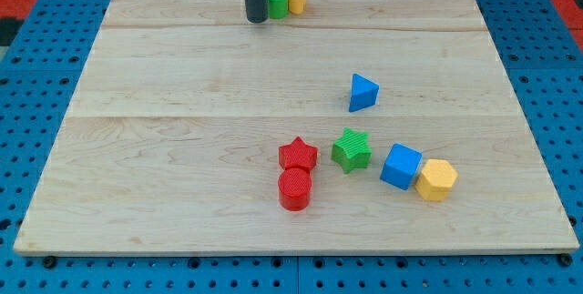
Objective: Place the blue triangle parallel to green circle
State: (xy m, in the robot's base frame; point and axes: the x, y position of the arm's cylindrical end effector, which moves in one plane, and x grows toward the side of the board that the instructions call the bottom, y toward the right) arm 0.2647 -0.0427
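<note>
Gripper? None here, just my tip, touching the green circle at the tabletop's top. Blue triangle sits well apart, lower right. Nothing pushed yet, I think. Next I go down behind it.

Legible text, labels, brands, numbers, signs: none; wooden board unmarked; coloured blocks plain; blue pegboard surround carries holes only, no lettering.

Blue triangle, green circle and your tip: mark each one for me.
blue triangle (363, 92): camera view, middle of its visible face.
green circle (277, 2): camera view, its side, just right of the rod.
my tip (257, 19): camera view, the rod's very end.
</note>
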